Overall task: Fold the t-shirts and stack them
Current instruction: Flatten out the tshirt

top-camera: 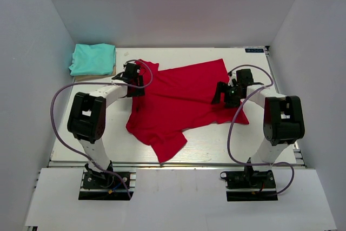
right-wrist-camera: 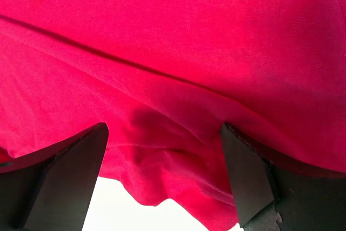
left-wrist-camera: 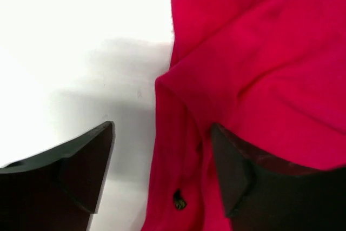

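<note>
The red t-shirt [top-camera: 178, 98] lies spread and rumpled across the middle of the table. The teal t-shirt [top-camera: 92, 59] sits folded at the far left corner. My left gripper [top-camera: 131, 74] is open over the red shirt's left edge [left-wrist-camera: 254, 68]; its fingers [left-wrist-camera: 81, 166] straddle the edge, one over bare table, one over cloth. My right gripper [top-camera: 226, 93] is open over the shirt's right part [right-wrist-camera: 178, 52], with rumpled cloth between its fingers [right-wrist-camera: 248, 177]. Neither holds anything.
White walls close in the table [top-camera: 216, 144] on the left, back and right. A beige cloth or board [top-camera: 94, 76] shows under the teal shirt. Purple cables [top-camera: 59, 101] loop beside both arms.
</note>
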`<state>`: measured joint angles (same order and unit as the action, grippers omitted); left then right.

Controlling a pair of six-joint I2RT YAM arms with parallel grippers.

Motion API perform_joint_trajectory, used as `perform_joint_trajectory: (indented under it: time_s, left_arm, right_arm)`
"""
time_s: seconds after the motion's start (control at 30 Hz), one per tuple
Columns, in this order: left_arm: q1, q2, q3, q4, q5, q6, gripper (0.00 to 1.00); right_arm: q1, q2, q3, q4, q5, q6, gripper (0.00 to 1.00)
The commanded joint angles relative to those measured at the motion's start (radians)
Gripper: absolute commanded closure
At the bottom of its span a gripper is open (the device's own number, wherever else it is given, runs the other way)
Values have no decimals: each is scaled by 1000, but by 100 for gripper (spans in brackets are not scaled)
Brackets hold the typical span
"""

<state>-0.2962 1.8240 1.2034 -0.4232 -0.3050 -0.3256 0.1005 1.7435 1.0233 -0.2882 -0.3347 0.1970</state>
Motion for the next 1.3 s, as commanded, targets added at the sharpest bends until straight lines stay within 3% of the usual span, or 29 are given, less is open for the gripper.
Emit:
perform_joint_trajectory:
  time_s: [0.0,0.1,0.2,0.27,0.37,0.63,0.7,0.73,0.77,0.8,0.87,1.03,1.1,1.13,1.2,1.27]
  left_arm:
    - [6,9,21,77,58,-7,21]
    - [25,34,30,98,95,3,45]
    - [34,43,30,110,128,25,83]
    - [45,54,30,110,138,25,100]
    - [54,37,6,147,173,34,100]
    - [89,-69,-91,247,69,34,100]
    - [100,-60,-71,247,163,115,100]
    - [100,-43,-49,238,275,156,100]
    - [100,-43,-35,219,311,187,78]
    - [100,-20,-22,203,338,230,38]
    - [100,-11,-22,179,348,249,29]
    - [100,20,-22,182,372,278,27]
    - [100,40,-9,195,372,278,32]
    - [100,69,4,184,372,278,41]
    - [100,99,38,175,372,278,48]
    - [100,121,50,175,385,278,62]
  right_arm:
    - [7,39,12,-20,62,15,10]
    - [11,39,3,-16,68,16,10]
    - [10,44,-2,-23,88,22,10]
    - [11,42,3,-26,89,22,10]
    - [11,48,11,-31,97,24,10]
    - [8,57,9,-49,134,25,10]
    - [7,57,11,-54,138,27,10]
    - [11,59,11,-54,138,27,10]
    - [11,57,12,-54,138,25,10]
    - [10,63,11,-54,137,25,10]
    - [7,68,18,-52,129,28,10]
    - [11,68,18,-58,118,27,10]
    - [13,68,20,-60,123,25,10]
    - [8,71,21,-63,125,25,10]
    - [8,64,21,-63,123,27,10]
    - [10,62,21,-65,123,27,10]
